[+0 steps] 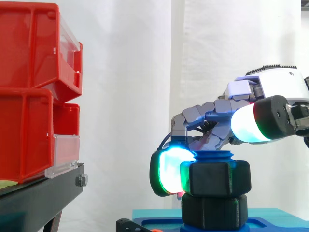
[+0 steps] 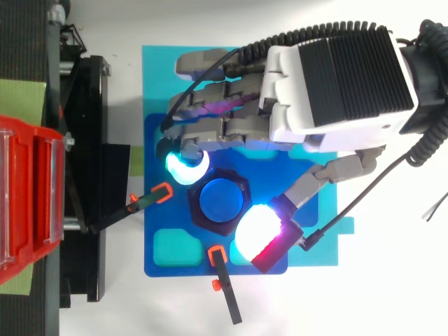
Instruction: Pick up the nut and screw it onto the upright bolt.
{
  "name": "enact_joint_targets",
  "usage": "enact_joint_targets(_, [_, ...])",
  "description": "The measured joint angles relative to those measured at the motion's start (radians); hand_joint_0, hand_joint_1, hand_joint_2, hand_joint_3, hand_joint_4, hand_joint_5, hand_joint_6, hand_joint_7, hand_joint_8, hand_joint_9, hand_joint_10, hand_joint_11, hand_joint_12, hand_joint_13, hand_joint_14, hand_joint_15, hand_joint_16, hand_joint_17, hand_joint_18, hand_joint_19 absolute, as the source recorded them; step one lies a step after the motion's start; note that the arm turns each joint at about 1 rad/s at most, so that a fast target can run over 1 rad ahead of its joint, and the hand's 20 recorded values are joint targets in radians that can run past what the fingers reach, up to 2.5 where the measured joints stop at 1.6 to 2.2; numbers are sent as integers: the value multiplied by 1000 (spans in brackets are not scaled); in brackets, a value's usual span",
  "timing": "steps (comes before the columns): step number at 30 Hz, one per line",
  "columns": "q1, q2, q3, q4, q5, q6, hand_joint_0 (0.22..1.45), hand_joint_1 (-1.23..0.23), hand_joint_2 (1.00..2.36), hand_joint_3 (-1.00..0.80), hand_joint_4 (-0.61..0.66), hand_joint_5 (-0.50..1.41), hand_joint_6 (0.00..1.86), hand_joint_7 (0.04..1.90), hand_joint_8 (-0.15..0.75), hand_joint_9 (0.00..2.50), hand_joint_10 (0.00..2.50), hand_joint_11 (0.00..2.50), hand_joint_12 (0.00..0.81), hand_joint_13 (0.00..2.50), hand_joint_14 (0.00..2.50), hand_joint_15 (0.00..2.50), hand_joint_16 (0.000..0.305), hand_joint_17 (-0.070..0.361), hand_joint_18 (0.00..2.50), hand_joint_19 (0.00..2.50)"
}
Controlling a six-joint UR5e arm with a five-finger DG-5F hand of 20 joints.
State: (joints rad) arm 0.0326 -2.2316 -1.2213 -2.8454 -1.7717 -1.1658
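Observation:
A black hex nut [image 1: 219,179] sits on the upright blue bolt [image 1: 212,157], whose threaded top pokes out just above it. From above, the nut [image 2: 239,183] rings the round blue bolt end [image 2: 221,199]. My hand [image 2: 336,84] reaches in from the right with its fingers curled round the nut. A cyan-green fingertip [image 1: 169,170] presses its far-left side, and the thumb pad [image 2: 257,234] hovers higher, clear of the opposite corner. Under the nut a second black hex piece [image 1: 215,211] stands on the blue base plate [image 2: 161,133].
Red bins [image 1: 29,96] stand stacked on a black stand [image 1: 43,191] to the left. Two black clamps with orange tips [image 2: 150,199] [image 2: 222,280] point at the bolt from the left and the front of the plate.

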Motion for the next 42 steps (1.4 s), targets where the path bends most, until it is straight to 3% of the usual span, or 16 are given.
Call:
enact_joint_targets(11, [-4, 0, 0, -2, 0, 0, 516, -301, 1000, -500, 137, 74, 522, 1402, 229, 1252, 0, 0, 167, 794, 0, 0, 12, 27, 392, 0])
enact_joint_targets(18, [-7, 1, -1, -2, 0, 0, 523, -307, 1000, -500, 76, 82, 598, 1258, 180, 1688, 0, 49, 122, 1162, 0, 0, 6, 14, 785, 0])
enact_joint_targets(38, [-41, 1, 0, 2, -7, 0, 512, -313, 1000, -500, 69, 98, 566, 1310, 183, 1892, 0, 96, 155, 1411, 0, 0, 3, 7, 902, 0])
enact_joint_targets(41, [-47, 1, 0, 3, -7, 0, 508, -299, 1000, -500, 93, 97, 506, 1431, 231, 1782, 3, 87, 172, 1320, 0, 0, 6, 14, 801, 0])
enact_joint_targets(42, [-49, 1, 0, 3, -8, 0, 507, -294, 1000, -500, 108, 82, 501, 1397, 240, 1727, 4, 83, 188, 1286, 0, 0, 8, 18, 747, 0])
